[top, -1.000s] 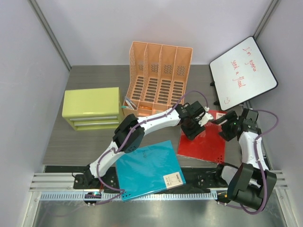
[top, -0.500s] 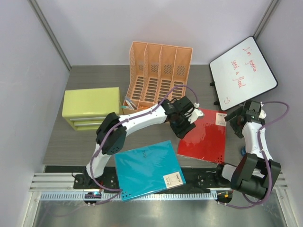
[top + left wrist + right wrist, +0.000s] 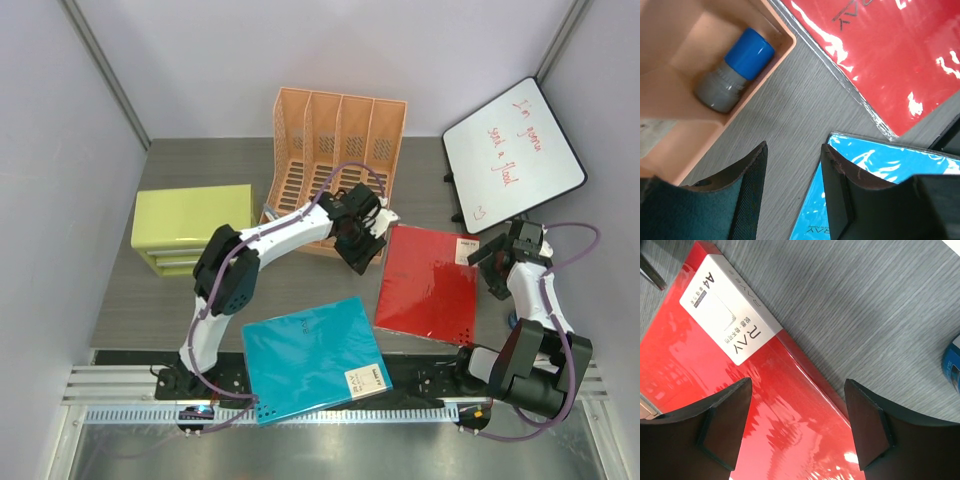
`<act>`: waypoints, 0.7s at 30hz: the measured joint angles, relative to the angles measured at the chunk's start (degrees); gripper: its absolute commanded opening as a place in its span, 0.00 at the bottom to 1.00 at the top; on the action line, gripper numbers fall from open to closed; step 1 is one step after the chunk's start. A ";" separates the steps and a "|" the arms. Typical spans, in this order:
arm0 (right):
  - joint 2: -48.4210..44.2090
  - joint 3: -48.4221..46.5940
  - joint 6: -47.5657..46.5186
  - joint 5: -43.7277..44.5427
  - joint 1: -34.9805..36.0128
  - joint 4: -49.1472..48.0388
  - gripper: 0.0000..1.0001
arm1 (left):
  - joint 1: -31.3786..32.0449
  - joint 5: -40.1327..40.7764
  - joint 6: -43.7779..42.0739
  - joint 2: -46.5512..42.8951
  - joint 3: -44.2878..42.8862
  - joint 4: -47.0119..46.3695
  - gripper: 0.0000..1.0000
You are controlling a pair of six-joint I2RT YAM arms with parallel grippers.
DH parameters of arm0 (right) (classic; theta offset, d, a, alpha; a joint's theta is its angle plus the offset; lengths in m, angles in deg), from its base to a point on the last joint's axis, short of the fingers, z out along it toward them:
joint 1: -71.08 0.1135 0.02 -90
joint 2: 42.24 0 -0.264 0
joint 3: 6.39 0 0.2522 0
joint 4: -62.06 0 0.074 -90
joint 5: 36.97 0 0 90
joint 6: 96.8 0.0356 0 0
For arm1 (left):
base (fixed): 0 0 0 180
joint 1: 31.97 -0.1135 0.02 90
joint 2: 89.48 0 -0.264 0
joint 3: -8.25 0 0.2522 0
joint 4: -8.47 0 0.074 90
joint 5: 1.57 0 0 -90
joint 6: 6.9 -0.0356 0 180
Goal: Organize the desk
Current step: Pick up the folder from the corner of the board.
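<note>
Lime-green plastic marks the far left, where a drawer cabinet [image 3: 195,228] sits squarely on the desk [image 3: 150,300], a dark grey wood-grain top that runs beneath everything in view and ends at the near side in a black strip and a silver rail. Next comes a teal folder [image 3: 315,358], lying flat and skewed, its near corner jutting over that strip, which suggests it awaits filing. Behind it stands an orange mesh file rack [image 3: 335,150]; a blue-capped bottle [image 3: 735,70] lies on its side in the rack's front tray.

The left gripper [image 3: 362,240] hangs just off the rack's front corner, above bare desk between the tray and the two folders. Its jaws stand apart with only tabletop and the teal folder's edge showing in the gap, so it carries nothing. A red folder [image 3: 430,285], glossy in its wrapper and labelled A4, rests flat at centre right, seemingly the next item to be sorted.

Over the folder's labelled right edge, the right gripper [image 3: 497,265] is spread wide and empty, its fingers straddling that edge as if lining up for a pick. A whiteboard [image 3: 513,152] with red handwriting leans at the far right corner.
</note>
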 measured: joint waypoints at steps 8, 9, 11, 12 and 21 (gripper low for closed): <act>0.00 1.66 0.44 -0.42 0.00 -1.81 0.81 | 0.72 -3.85 1.73 5.27 0.20 1.88 0.47; 0.00 1.88 0.52 -0.46 0.00 -1.90 0.81 | 0.92 -4.39 1.86 5.18 0.37 1.95 0.47; 0.00 2.23 0.87 -0.70 0.00 -2.32 0.81 | 1.33 -4.79 2.10 5.07 0.52 1.77 0.47; 0.02 2.43 1.09 -0.83 0.00 -2.71 0.82 | 1.44 -4.76 2.10 5.07 0.52 1.77 0.47; 0.02 5.73 1.75 -2.86 0.00 -5.75 0.84 | -0.07 -1.46 1.86 11.13 -8.85 1.36 0.46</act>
